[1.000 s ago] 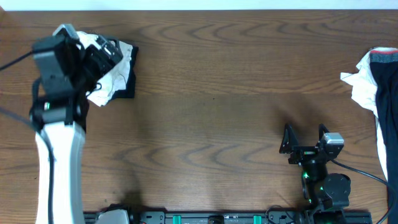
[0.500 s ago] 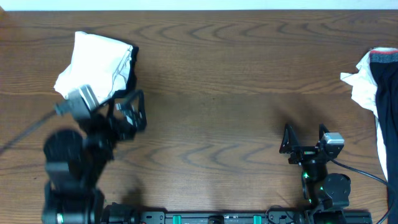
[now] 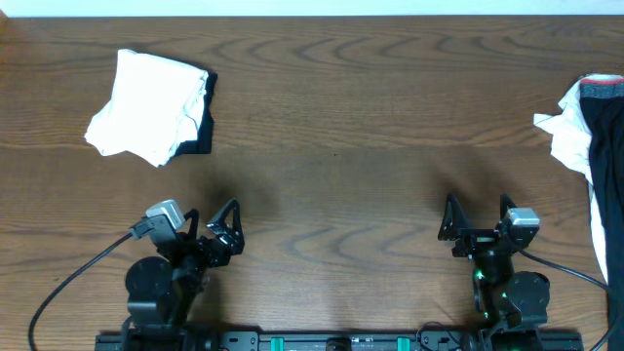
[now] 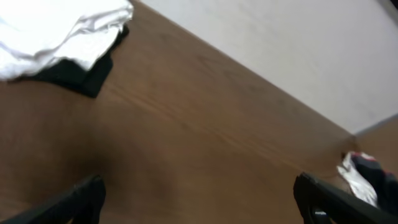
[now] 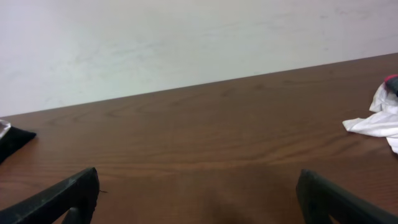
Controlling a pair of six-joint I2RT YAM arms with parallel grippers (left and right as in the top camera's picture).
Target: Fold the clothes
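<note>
L gripper (image 3: 213, 230) & R gripper (image 3: 478, 220) hover high over table's (image 3: 331, 146) near edge, both w/ jaws spread wide, holding nothing. Far left: folded white garment (image 3: 146, 112) atop black garment (image 3: 202, 136). Far right edge: loose clothes pile (image 3: 585, 132).

A folded white garment (image 3: 146, 102) lies on top of a black garment (image 3: 202, 138) near the far left corner of the table (image 3: 351, 146), while a crumpled heap of white and dark clothes (image 3: 585, 132) sits at its right edge.
</note>
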